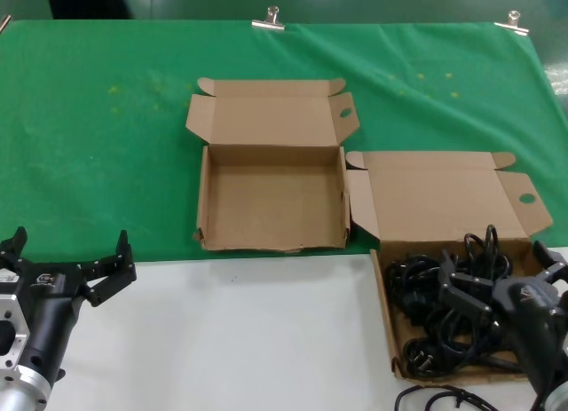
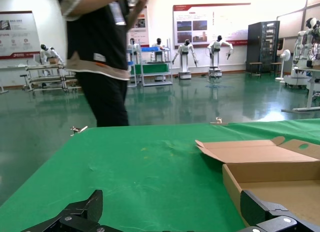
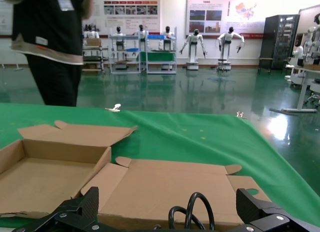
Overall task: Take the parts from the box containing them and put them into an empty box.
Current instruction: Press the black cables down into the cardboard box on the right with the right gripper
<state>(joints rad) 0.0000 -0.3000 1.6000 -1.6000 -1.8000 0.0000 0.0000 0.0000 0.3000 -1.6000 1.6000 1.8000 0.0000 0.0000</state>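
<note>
On white table (image 1: 106,145), right gripper (image 1: 501,282) gapes over parts (image 1: 444,309).

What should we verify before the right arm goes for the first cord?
1. Squarer brown cardboard box with the frayed front edge: lid folded back, nothing inside. ok.
2. Wider brown cardboard box with the round-holed flap: lid open, tangled black rubber power cords inside. ok.
3. Right hand: fingers open, directly over the cords, none held. ok.
4. Left hand: open, over the white table, away from both boxes. ok.
5. One cord separable from the pile: loops overlap. cannot tell.
6. Loose black cable on the table in front of the wider box, near the right arm: possible snag. not ok.
</note>
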